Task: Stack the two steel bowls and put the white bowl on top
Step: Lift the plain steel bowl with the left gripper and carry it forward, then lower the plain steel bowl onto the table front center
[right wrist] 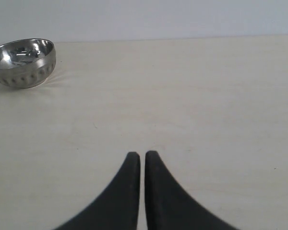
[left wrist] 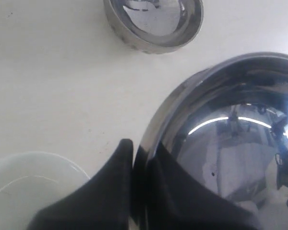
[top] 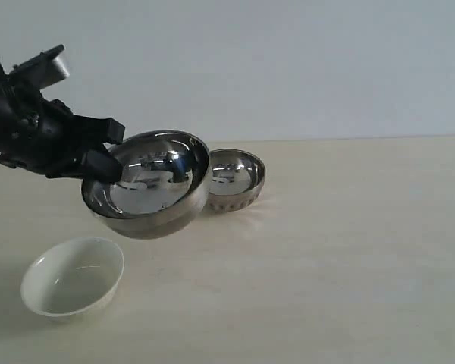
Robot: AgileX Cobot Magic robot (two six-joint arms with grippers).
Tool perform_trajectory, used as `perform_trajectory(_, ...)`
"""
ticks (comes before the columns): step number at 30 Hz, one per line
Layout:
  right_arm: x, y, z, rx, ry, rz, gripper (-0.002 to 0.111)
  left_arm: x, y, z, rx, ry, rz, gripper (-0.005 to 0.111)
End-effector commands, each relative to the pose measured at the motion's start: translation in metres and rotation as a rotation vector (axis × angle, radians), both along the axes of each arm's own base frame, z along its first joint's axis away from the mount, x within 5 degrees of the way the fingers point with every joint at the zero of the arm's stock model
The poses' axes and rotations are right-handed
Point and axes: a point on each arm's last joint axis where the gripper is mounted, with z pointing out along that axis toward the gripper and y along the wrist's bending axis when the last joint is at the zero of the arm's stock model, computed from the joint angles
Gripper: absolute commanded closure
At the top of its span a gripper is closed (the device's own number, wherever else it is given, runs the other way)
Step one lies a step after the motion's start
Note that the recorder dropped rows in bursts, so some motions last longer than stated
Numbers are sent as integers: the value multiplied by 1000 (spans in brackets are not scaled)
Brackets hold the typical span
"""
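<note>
My left gripper (top: 105, 163) (left wrist: 140, 153) is shut on the rim of the smooth steel bowl (top: 148, 186) (left wrist: 235, 143), one finger inside and one outside. That bowl hangs tilted above the table, just left of the ribbed steel bowl (top: 233, 180) (left wrist: 153, 21) (right wrist: 23, 62), which rests on the table. The white bowl (top: 73, 277) (left wrist: 24, 191) sits on the table below and in front of the held bowl. My right gripper (right wrist: 142, 155) is shut on nothing, well above bare table, far from the ribbed bowl; the exterior view does not show it.
A pale wooden table (top: 349, 250) runs to a plain light wall (top: 288, 61) behind it. Bare tabletop lies to the right of the ribbed bowl.
</note>
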Motion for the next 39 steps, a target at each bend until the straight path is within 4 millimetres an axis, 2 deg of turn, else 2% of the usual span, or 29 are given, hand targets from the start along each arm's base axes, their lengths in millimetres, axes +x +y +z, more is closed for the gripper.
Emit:
perform_trajectory(1, 0, 0, 0, -8, -15, -5, 108, 10, -5, -31, 21, 30, 39, 103)
perform_trajectory(4, 0, 0, 0, -6, -15, -5, 108, 12, -12, -56, 48, 54, 37, 103)
perform_trajectory(5, 0, 0, 0, -6, -15, -5, 108, 10, -20, -63, 56, 71, 9, 103)
perform_trajectory(8, 0, 0, 0, -7, -13, -5, 108, 10, -34, -77, 76, 79, -18, 103)
perform_trajectory(11, 0, 0, 0, -7, -13, -5, 108, 14, -36, -91, 94, 89, -12, 103)
perform_trajectory(27, 0, 0, 0, -7, -13, -5, 108, 22, -30, -112, 107, 127, 21, 103)
perform_trajectory(39, 0, 0, 0, -7, -13, -5, 108, 23, -30, -117, 112, 130, 24, 103)
